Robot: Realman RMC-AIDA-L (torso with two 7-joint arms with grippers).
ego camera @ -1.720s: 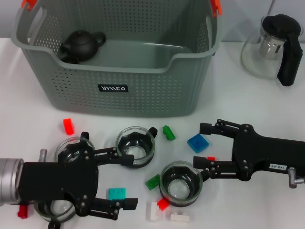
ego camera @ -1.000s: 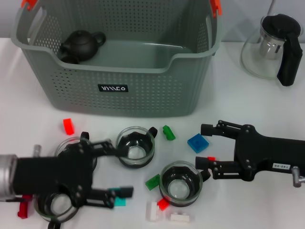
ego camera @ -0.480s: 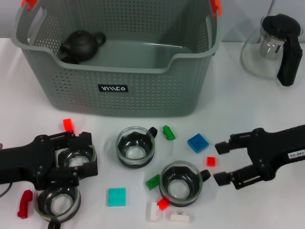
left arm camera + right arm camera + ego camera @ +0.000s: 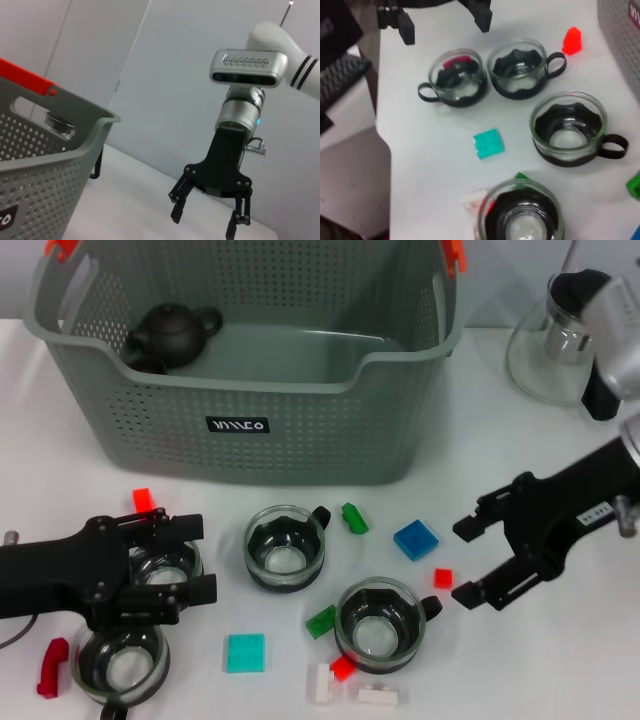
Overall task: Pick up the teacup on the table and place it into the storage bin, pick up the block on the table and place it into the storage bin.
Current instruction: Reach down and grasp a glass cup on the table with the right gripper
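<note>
Several glass teacups stand in front of the storage bin (image 4: 300, 430): one in the middle (image 4: 285, 548) (image 4: 569, 127), one right of it (image 4: 378, 623) (image 4: 522, 215), and two at the left (image 4: 120, 665) (image 4: 160, 565). Small blocks lie around them, among them a teal block (image 4: 245, 652) (image 4: 487, 143), a blue block (image 4: 415, 539) and a red block (image 4: 142, 499). My left gripper (image 4: 197, 560) is open, its fingers pointing level, high above the upper left cup. The right gripper (image 4: 466, 563) (image 4: 205, 225) is open right of the cups, holding nothing.
A black teapot (image 4: 170, 335) lies inside the bin at its left. A glass pitcher with a black handle (image 4: 560, 340) stands at the back right, partly behind my right arm. Green (image 4: 353, 517), white (image 4: 378, 697) and small red (image 4: 443, 578) pieces lie between the cups.
Both arms have drawn back outward from the cups, the left one to the left, the right one to the right and slightly down. The teal block is now uncovered. Nothing was picked up.
</note>
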